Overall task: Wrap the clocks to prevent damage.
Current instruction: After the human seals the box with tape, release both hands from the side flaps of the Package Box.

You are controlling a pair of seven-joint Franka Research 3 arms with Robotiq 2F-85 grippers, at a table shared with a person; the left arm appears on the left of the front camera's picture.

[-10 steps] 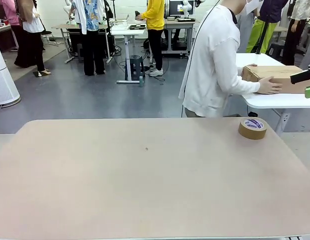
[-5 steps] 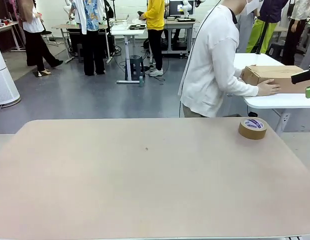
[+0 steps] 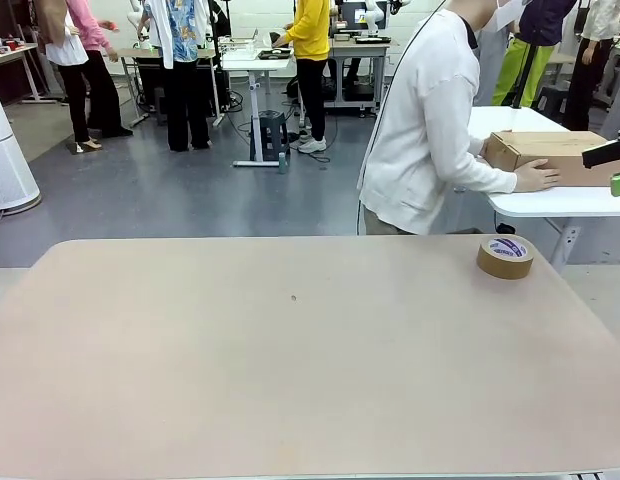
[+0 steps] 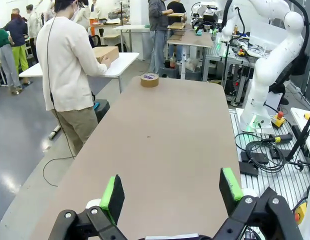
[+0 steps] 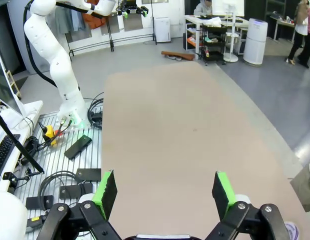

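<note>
The clocks are out of view. My left gripper (image 4: 172, 189) is open over the near end of the beige table (image 4: 170, 130), nothing between its green pads. My right gripper (image 5: 163, 192) is also open and empty, looking down the same table (image 5: 170, 130) from the other end. A brown roll of packing tape (image 3: 506, 256) lies flat at the table's far right; it sits at the far end in the left wrist view (image 4: 149, 79). The person (image 3: 430, 120) stands beyond the far edge, turned away, both hands on a cardboard box (image 3: 550, 152).
The box rests on a separate white table (image 3: 550, 200) at the far right. In the left wrist view the right arm (image 4: 272, 65) stands beside the table. Cables and a metal grate (image 5: 60, 165) run along the robot's side. Other people stand far back.
Nothing on the table has moved and both grippers stay as they were. The person at the box leaned slightly; people in the background walked.
</note>
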